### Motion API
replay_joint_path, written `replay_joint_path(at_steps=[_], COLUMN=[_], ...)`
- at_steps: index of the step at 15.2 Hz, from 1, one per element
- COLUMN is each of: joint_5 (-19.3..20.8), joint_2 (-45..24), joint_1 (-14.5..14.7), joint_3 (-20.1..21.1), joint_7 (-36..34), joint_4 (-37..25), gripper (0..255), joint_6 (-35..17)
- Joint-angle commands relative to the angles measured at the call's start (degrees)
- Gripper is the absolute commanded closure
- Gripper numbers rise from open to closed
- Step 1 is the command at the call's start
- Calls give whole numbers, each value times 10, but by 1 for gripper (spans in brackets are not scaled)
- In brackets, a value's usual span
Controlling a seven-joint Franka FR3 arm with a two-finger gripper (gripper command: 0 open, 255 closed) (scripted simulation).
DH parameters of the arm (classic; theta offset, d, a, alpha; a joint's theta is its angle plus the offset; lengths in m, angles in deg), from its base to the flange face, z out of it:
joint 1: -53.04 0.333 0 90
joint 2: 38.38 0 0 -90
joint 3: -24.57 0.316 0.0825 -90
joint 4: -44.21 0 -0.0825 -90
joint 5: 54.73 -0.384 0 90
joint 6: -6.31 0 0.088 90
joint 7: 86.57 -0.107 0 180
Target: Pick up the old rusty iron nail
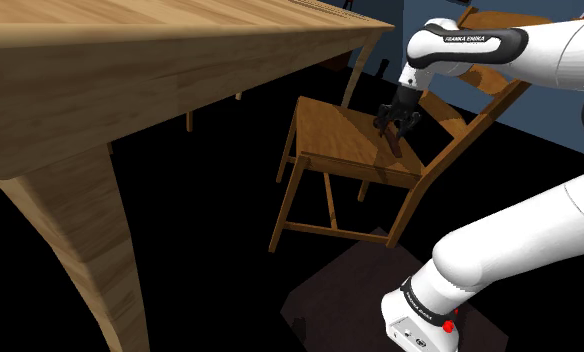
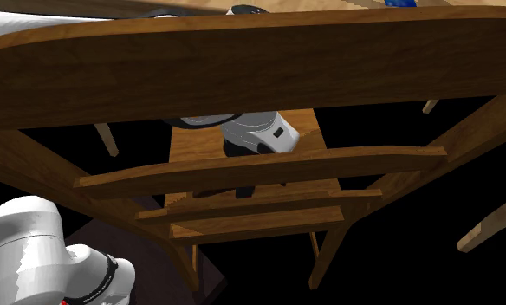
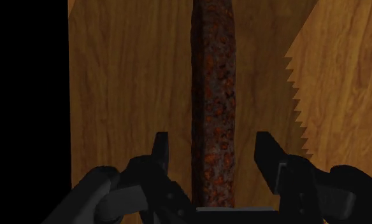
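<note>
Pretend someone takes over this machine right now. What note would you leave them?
Gripper: open, low over the chair seat, with its fingers on either side of the rusty nail, not touching it.
Nail: lying flat on the wooden seat, running between the fingers.
Done: gripper lined up over the nail.
Left: close on the nail, then lift it off the seat.

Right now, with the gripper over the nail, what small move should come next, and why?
Probably shut the gripper: the rusty nail lies on the chair seat between its open fingers, which do not touch it yet.
</note>
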Motion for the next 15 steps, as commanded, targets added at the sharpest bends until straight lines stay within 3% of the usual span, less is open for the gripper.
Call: replay_joint_path(at_steps=[1, 9, 15], joint_5=[0, 0, 0], joint_2=[0, 2, 2], joint_1=[0, 0, 1], joint_3=[0, 0, 2], joint_7=[0, 0, 0], joint_4=[1, 3, -43], gripper=[255, 255, 255], joint_6=[-2, -1, 45])
